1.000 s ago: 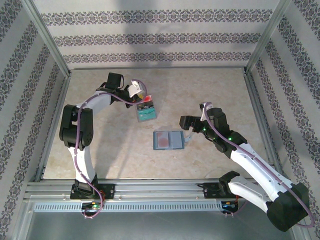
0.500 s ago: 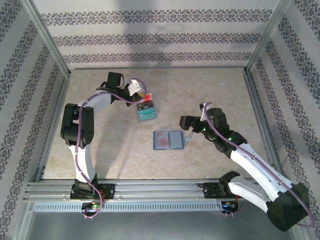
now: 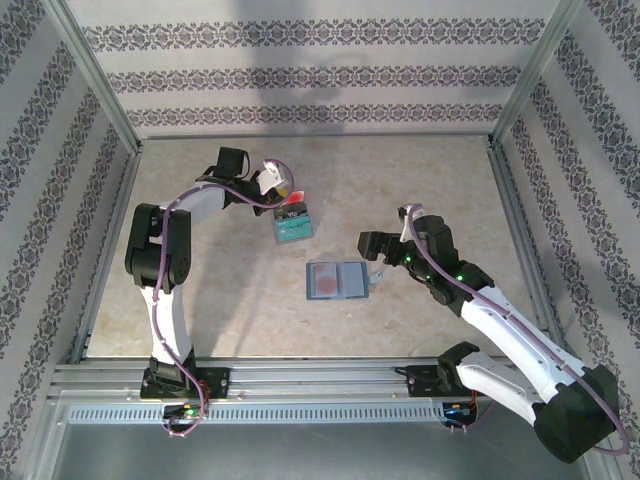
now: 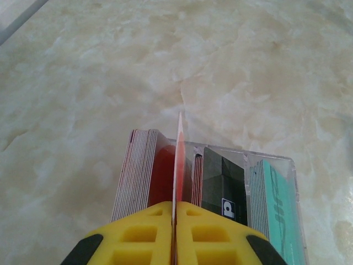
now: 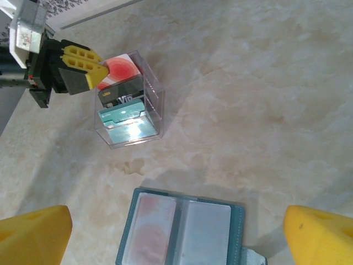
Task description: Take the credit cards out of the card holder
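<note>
Cards (image 5: 126, 121) sit in the clear box (image 5: 156, 88) — the left gripper (image 4: 175, 212) pinches a red card (image 4: 179, 160) above it. One more waits in the card holder (image 5: 182, 232) — right gripper (image 3: 374, 258) spread wide

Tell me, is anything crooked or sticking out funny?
Just one: the thin red-and-white plastic card pinched in the left pincer pokes up at the clear plastic box's end, while the black card and teal card sit inside.
</note>
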You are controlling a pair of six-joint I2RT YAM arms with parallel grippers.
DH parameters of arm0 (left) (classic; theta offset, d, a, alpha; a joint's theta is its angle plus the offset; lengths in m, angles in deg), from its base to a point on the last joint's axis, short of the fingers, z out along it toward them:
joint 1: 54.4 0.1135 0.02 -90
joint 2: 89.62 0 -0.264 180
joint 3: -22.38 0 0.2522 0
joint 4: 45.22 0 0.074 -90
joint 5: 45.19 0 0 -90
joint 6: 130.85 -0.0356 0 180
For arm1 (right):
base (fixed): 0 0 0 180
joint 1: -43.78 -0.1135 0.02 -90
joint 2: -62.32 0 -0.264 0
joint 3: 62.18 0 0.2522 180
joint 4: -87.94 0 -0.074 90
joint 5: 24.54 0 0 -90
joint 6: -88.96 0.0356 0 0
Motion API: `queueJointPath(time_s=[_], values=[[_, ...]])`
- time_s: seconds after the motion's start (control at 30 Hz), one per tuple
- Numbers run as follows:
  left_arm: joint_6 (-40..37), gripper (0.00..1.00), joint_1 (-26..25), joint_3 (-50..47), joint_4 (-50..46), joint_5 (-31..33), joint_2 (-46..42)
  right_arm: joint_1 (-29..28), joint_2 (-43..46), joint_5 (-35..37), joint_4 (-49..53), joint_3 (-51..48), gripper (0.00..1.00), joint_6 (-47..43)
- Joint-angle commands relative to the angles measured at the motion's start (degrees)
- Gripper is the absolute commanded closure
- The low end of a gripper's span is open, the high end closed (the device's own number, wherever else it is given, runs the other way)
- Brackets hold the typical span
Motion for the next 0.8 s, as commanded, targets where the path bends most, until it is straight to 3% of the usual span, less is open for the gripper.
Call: queueJointPath(time_s=[0.0,0.27,0.53,0.77], values=[[-0.9,0.91,1.2,1.7,0.0,0.0,0.7,-0.8,-0.6,-0.3,0.4,1.8,0.02,0.3],[-1.7,0.75,1.2,2.5,-0.9,0.9,0.0,-1.9,-0.2,1.1,1.4,1.9,0.02,0.2],[3.7,0.68,1.1,1.9,-0.6,-1.5,-4.9,-4.9,-1.5,5.4,5.3,3.7,0.02,0.1],[24.8,0.31,0.3,-5.0,7.1,6.9,-15.2,-13.4,-8.0,14.3,12.7,8.4,0.19,1.8]])
